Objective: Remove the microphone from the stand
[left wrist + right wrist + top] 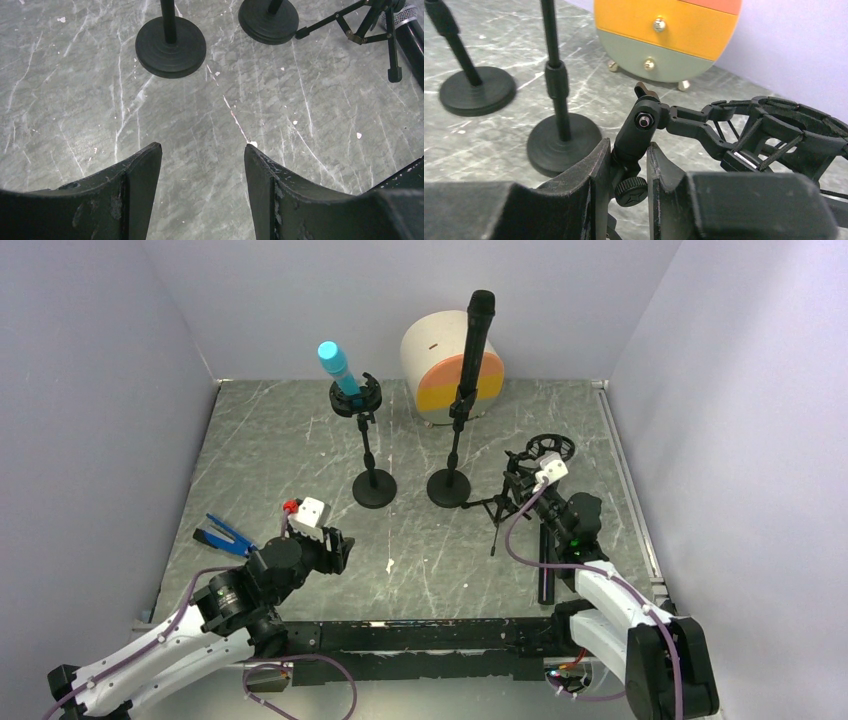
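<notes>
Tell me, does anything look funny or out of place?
Yes. A black microphone lies flat on the table beside the tripod stand, whose ring mount is empty. The right gripper pinches that stand's neck.

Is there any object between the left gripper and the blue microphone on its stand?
Nothing visible. Bare table lies between the open left gripper and the blue microphone. Only that stand's round base is ahead, below the microphone.

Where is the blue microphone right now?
In the top view the blue microphone sits tilted in the left round-base stand, back left of the table, beside the black microphone's stand.
</notes>
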`<state>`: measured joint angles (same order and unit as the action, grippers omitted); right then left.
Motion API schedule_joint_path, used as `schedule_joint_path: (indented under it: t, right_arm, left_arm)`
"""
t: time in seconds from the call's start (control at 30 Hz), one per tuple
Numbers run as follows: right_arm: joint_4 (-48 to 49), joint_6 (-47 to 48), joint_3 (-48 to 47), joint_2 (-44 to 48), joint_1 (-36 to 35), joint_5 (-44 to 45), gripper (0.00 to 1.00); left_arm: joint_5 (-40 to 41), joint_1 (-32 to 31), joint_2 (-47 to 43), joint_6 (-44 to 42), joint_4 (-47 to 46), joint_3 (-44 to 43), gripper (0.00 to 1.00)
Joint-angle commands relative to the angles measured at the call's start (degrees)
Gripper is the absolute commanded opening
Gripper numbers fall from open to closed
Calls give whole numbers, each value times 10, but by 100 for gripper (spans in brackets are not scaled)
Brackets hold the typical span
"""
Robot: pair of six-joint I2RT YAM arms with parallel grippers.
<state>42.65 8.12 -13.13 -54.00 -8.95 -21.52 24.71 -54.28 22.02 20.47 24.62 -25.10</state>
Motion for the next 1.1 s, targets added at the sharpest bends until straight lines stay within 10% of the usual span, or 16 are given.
schedule_joint_path:
  t: [0.0, 0.53, 0.9, 1.07]
  right_arm:
    - [3, 96, -23, 17, 17, 72, 0]
    - [120, 79, -24, -91, 29, 123, 2]
    - [27, 18, -36, -37, 29, 133, 74]
    - [-58, -45, -50, 26, 29, 176, 82]
  left_arm:
    - [2, 1, 1, 0, -17, -1, 66]
    - [1, 1, 10, -4, -36, 7, 66]
    - [-6, 1, 21, -14, -47, -4, 66]
    - [-15, 1, 30, -16, -52, -9, 67]
